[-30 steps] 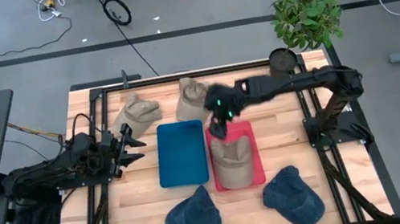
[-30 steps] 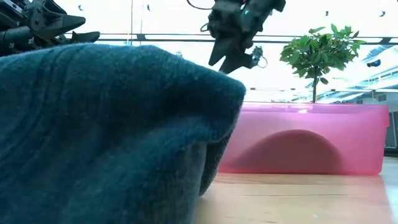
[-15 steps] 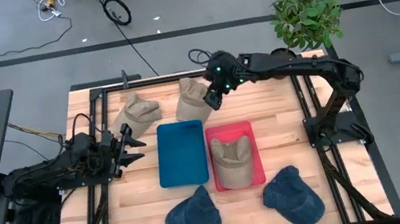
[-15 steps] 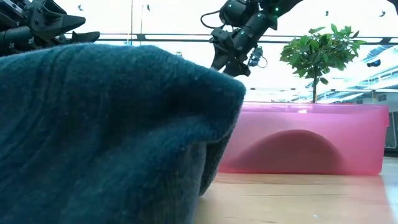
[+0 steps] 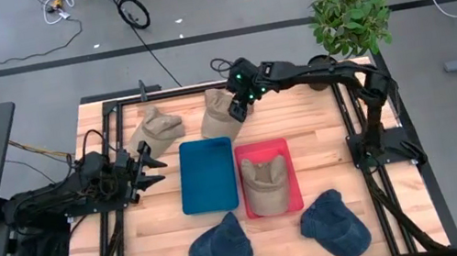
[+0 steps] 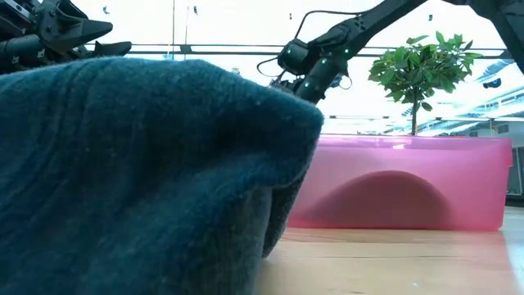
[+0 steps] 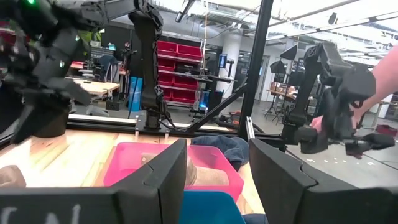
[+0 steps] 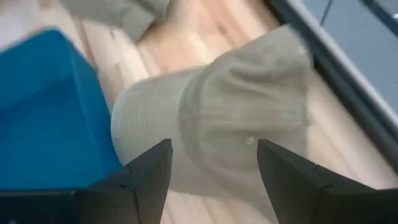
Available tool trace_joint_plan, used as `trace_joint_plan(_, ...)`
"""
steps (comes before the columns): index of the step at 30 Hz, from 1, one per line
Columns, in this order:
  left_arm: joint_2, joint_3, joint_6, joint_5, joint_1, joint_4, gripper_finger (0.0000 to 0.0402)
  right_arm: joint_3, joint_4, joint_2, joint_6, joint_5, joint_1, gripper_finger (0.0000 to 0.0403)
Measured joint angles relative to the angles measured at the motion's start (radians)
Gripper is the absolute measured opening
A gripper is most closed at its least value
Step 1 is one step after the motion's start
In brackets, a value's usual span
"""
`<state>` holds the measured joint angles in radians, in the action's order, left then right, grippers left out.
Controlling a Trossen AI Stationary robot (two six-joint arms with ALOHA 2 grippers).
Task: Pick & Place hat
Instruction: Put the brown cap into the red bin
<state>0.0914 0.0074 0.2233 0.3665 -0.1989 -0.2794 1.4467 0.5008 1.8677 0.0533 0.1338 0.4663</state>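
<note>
Because 1 tan hat already lies in the red bin (image 5: 285, 148), the right gripper (image 5: 235, 108) hangs spread and empty over another tan hat (image 5: 218, 114) at the far edge, while the left gripper (image 5: 143, 164) waits open.

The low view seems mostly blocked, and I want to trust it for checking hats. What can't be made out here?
- Low view: a dark blue hat fills the near frame, hiding the blue tray and the far tan hats.
- Low view: the hat in the pink bin is only a shadow through the wall.
- Right wrist view: the tan hat is blurred.
</note>
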Motion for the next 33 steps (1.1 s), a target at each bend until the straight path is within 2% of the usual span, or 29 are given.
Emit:
trace_joint_plan(10, 0.0, 0.0, 0.0, 0.0, 0.0, 0.0, 0.0177, 0.0, -0.062, 0.124, 0.021, 0.039, 0.0, 0.0238)
trace_joint_plan(19, 0.0, 0.0, 0.0, 0.0, 0.0, 0.0, 0.0177, 0.001, -0.067, 0.204, 0.041, 0.029, -0.001, 0.0233)
trace_joint_plan(23, 0.0, 0.0, 0.0, 0.0, 0.0, 0.0, 0.0177, 0.002, -0.06, 0.206, 0.053, 0.019, -0.002, 0.0183)
trace_joint_plan(29, 0.0, 0.0, 0.0, 0.0, 0.0, 0.0, 0.0177, 0.002, -0.053, 0.207, 0.136, 0.008, 0.016, 0.0032)
trace_joint_plan(30, 0.0, 0.0, 0.0, 0.0, 0.0, 0.0, 0.0177, 0.002, -0.053, 0.207, 0.146, 0.016, 0.022, 0.0017)
trace_joint_plan(33, 0.0, 0.0, 0.0, 0.0, 0.0, 0.0, 0.0177, 0.001, -0.059, 0.204, 0.19, 0.03, 0.033, 0.0015)
